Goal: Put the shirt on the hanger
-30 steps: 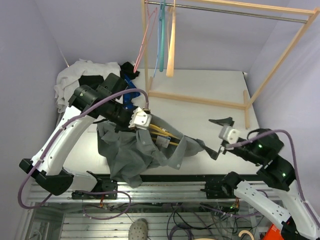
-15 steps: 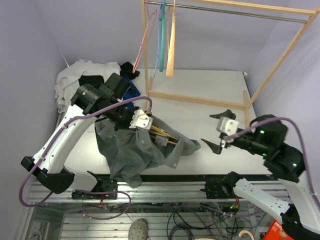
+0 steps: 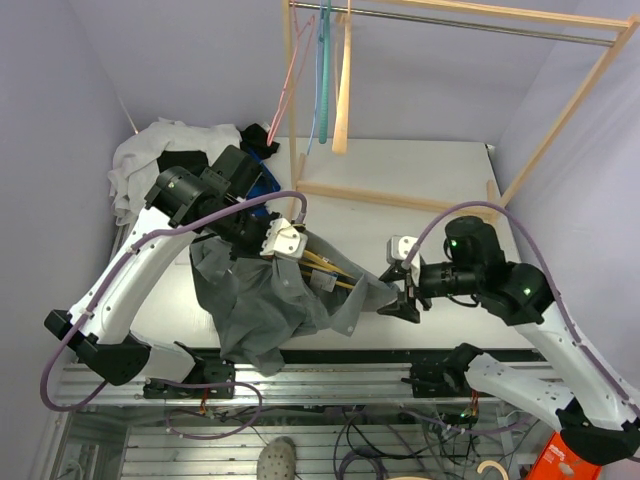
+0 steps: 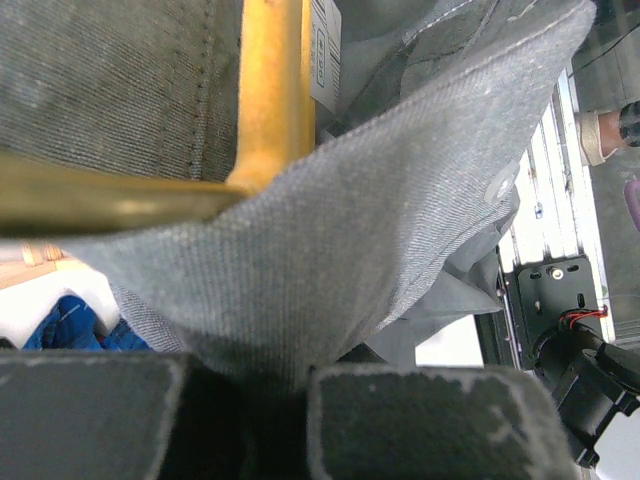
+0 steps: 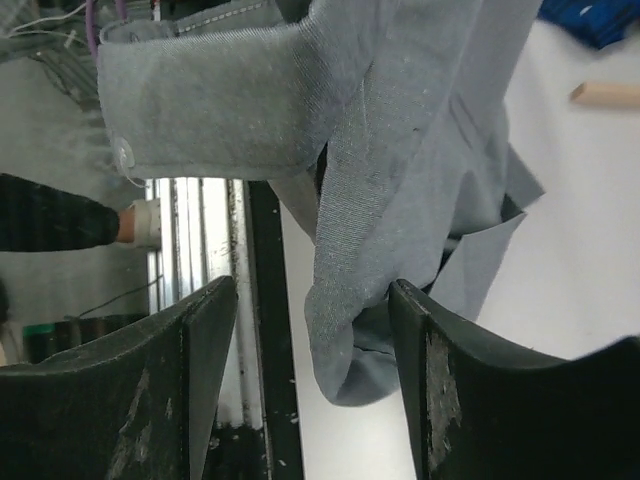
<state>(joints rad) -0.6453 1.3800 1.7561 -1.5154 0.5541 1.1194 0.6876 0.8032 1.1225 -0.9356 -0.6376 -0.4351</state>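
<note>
The grey shirt (image 3: 255,300) hangs bunched over the table's front left, draped over the yellow hanger (image 3: 325,266), whose arms poke out to the right. My left gripper (image 3: 285,243) holds it up, and in the left wrist view it (image 4: 300,375) is shut on a fold of the shirt (image 4: 380,220) just below the hanger's bar (image 4: 270,90). My right gripper (image 3: 400,290) is at the shirt's right tip. In the right wrist view it (image 5: 315,340) is open, with a hanging fold of shirt (image 5: 350,300) between the fingers (image 5: 205,370), against the right one.
A wooden rack (image 3: 400,198) stands at the back with pink (image 3: 290,80), teal (image 3: 321,70) and cream (image 3: 343,90) hangers on its rail. A white garment (image 3: 150,150) and a dark blue one (image 3: 262,185) lie heaped at the far left. The table's front edge (image 3: 350,352) is just below the shirt.
My right arm swung left from the table's right side to the shirt's right tip, and its jaws narrowed around the fold. The left gripper kept its hold and barely moved.
</note>
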